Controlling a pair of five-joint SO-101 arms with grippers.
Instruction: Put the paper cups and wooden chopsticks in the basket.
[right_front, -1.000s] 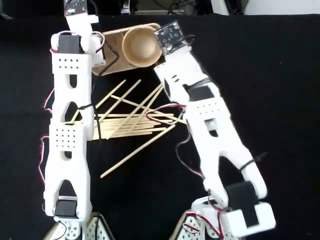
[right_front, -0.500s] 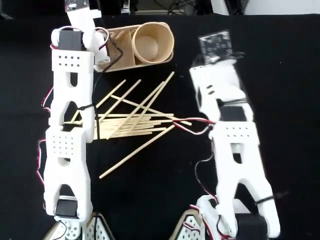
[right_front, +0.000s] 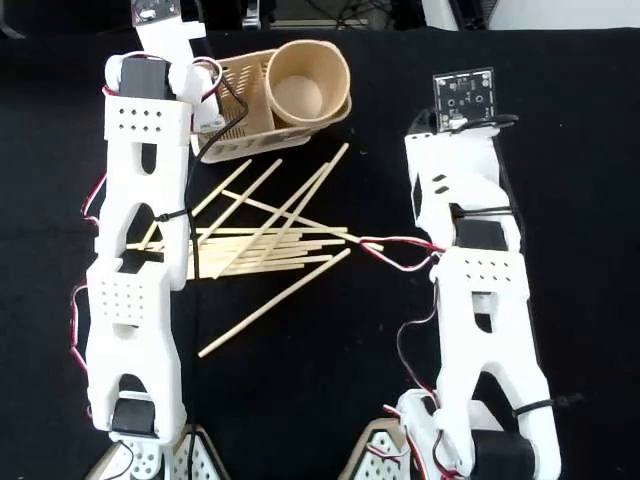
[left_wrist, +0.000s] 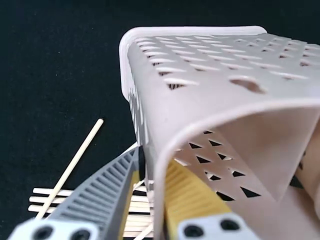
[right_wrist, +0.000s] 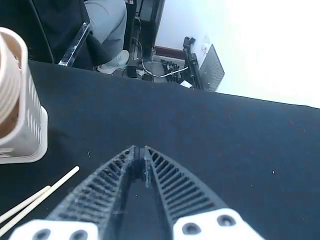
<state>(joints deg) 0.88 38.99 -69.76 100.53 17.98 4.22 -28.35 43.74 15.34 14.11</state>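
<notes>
The wall of the basket (left_wrist: 210, 75) is being pinched by the left gripper (left_wrist: 150, 160). The grey ribbed finger is being pressed against the outside and the yellow finger against the inside, with the rim caught between them. The right gripper (right_wrist: 139, 152) is being held fully closed, its two ribbed fingers meeting at the tips with nothing between them.

In the high view, the left arm (right_front: 140, 250) is being held stretched forward from its base, across the left ends of the wooden chopsticks (right_front: 265, 245), with its wrist at the basket's left end. The right arm (right_front: 470, 260) is being held nearly straight out along the right side, its gripper pointing toward the far edge over the black table (right_front: 560, 200), well apart from the basket.

A stack of paper cups (right_front: 305, 90) is being carried upright in the basket's right end, mouth up. The chopsticks are being left in a loose crossed heap on the table between the two arms, just nearer than the basket, with one stick lying apart, slanted toward the arm bases.

The basket is being held near the table's far edge, while open black cloth is being shown between the right arm and the heap.
</notes>
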